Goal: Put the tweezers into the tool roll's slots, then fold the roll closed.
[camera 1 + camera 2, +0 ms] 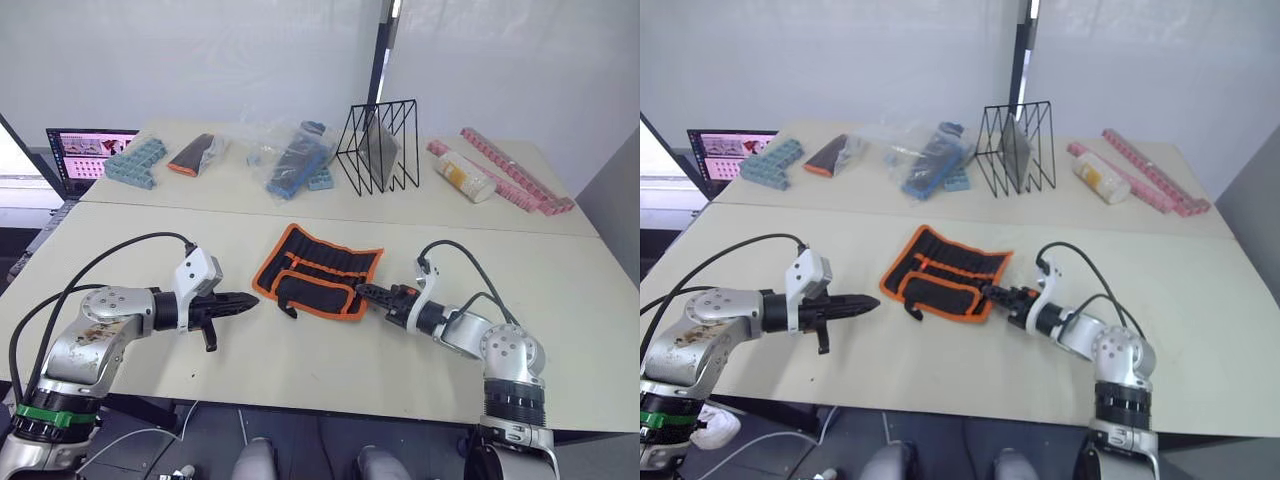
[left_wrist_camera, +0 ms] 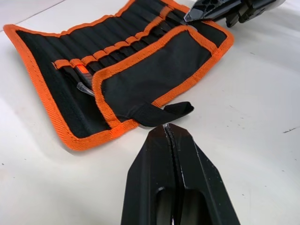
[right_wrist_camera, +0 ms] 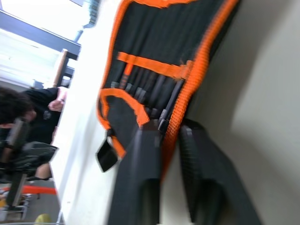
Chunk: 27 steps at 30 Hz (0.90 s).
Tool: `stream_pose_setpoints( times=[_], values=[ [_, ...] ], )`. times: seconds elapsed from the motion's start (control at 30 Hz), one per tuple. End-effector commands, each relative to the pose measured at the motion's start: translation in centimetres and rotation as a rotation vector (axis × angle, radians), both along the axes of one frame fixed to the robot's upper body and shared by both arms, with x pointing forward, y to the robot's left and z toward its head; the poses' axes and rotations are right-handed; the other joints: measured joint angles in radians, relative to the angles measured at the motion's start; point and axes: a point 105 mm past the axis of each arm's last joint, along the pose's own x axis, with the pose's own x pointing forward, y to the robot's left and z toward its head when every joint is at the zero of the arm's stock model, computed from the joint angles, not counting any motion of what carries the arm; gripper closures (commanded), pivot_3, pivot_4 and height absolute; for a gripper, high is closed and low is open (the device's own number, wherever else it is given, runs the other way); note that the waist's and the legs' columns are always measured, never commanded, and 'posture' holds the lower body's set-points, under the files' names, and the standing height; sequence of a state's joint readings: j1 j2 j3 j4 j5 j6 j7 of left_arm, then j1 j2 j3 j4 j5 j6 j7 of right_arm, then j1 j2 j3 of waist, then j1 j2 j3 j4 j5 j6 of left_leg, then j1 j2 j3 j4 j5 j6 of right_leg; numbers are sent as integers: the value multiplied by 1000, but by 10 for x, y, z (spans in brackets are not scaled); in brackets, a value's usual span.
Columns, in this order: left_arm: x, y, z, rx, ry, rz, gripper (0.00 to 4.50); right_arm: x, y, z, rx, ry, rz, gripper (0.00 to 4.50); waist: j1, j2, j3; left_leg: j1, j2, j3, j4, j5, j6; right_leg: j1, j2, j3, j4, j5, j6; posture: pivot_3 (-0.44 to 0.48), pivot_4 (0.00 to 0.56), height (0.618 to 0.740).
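The tool roll [image 1: 318, 272] lies at the table's middle, black with orange edging, its near flap folded up over part of the slots [image 2: 101, 54]. Slim black tweezers [image 3: 154, 89] sit tucked in the slots under the orange stripe. The short black strap [image 2: 159, 111] sticks out from the flap's near edge. My left gripper [image 1: 250, 299] is shut and empty, its tip just short of the strap, left of the roll. At the roll's right side, my right gripper [image 1: 365, 292] has its fingers [image 3: 140, 154] on either side of the orange edge, pinching it.
On the far table stand a black wire rack [image 1: 380, 145], blue blocks [image 1: 135, 162], a plastic bag of blue parts [image 1: 295, 158], a wrapped black-and-orange pouch [image 1: 195, 153], a bottle [image 1: 465, 175] and pink strips [image 1: 515, 170]. A laptop screen [image 1: 90, 155] is far left. A person [image 3: 18, 117] sits beside the table.
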<state>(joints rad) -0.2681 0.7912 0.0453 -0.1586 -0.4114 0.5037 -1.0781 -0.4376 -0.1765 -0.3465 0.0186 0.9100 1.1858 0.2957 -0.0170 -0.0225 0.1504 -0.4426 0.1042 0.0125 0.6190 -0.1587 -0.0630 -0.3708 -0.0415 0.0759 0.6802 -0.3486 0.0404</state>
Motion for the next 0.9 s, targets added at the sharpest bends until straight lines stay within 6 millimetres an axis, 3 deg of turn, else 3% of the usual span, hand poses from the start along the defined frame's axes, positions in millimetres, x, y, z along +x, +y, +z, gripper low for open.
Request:
stream_pose_setpoints(
  times=[0.03, 0.53, 0.63, 0.9],
  values=[
    [-1, 2, 13, -10, -48, 7, 4500, 1, -11, -1, 5, 14, -25, 4466, 2, 0, 0, 0, 0, 0, 0, 0, 0, 0, 0, 0, 0, 0, 0, 0, 150, 713],
    [2, -9, 6, -50, -36, -3, 4500, -2, -69, 21, -211, -57, 11, 4466, 17, 0, 0, -2, -1, 1, -1, 0, 0, -1, 0, 1, -1, 0, 0, 0, 150, 713],
    [1, -12, 2, -59, -35, -1, 4500, 3, -68, 33, -242, -92, 40, 4466, 10, 1, 1, -2, -1, 1, -1, 0, 0, -2, 0, 2, -1, 0, 0, 0, 150, 713],
    [-3, -21, -3, -75, -38, 5, 4500, 11, -32, 55, -312, -153, 153, 4466, 4, 1, 1, -2, -1, 1, -1, 0, 0, -2, 0, 4, -1, 0, 0, 0, 150, 713]
  ],
)
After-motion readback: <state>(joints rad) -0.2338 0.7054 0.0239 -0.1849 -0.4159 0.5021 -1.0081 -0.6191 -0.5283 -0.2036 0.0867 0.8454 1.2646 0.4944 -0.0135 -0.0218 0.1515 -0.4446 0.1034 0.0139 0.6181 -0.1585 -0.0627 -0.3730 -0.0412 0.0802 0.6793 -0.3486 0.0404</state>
